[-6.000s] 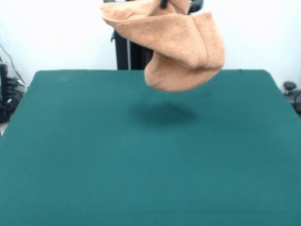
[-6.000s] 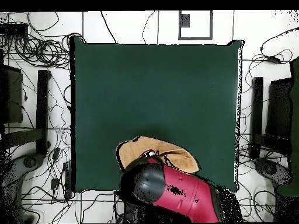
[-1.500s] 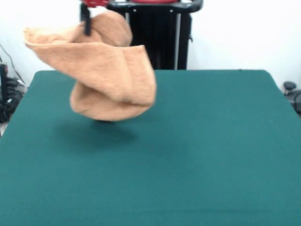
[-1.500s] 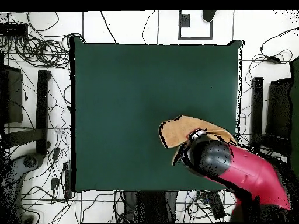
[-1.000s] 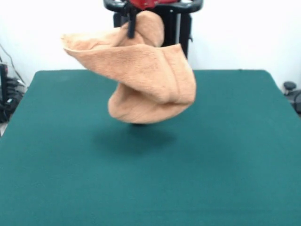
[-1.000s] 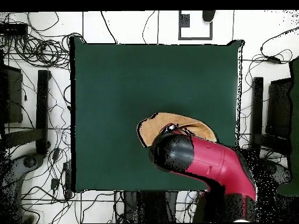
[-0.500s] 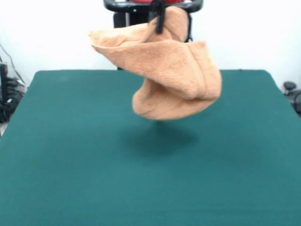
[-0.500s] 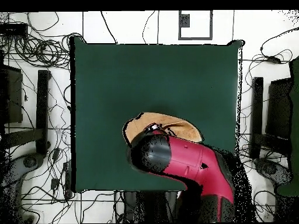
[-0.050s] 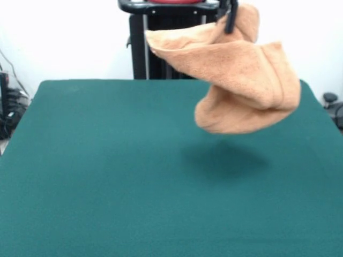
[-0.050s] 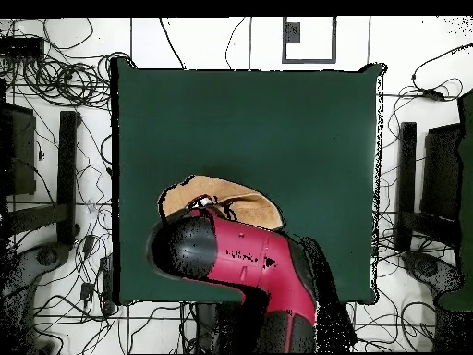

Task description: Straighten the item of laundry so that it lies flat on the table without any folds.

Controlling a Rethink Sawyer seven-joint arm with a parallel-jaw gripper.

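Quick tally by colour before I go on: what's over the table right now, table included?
Orange-tan: 1, the towel, hanging folded in the air, clear of the table
Dark green: 1, the table
Red and black: 1, the arm with its pincer shut on the towel
Total: 3

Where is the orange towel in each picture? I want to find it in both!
Front view: the towel hangs bunched in the air at the upper right, held by the gripper, with its shadow on the green table below.
Overhead view: the towel peeks out at lower centre-left, partly hidden under the red arm.
Shared landmark: the green table.
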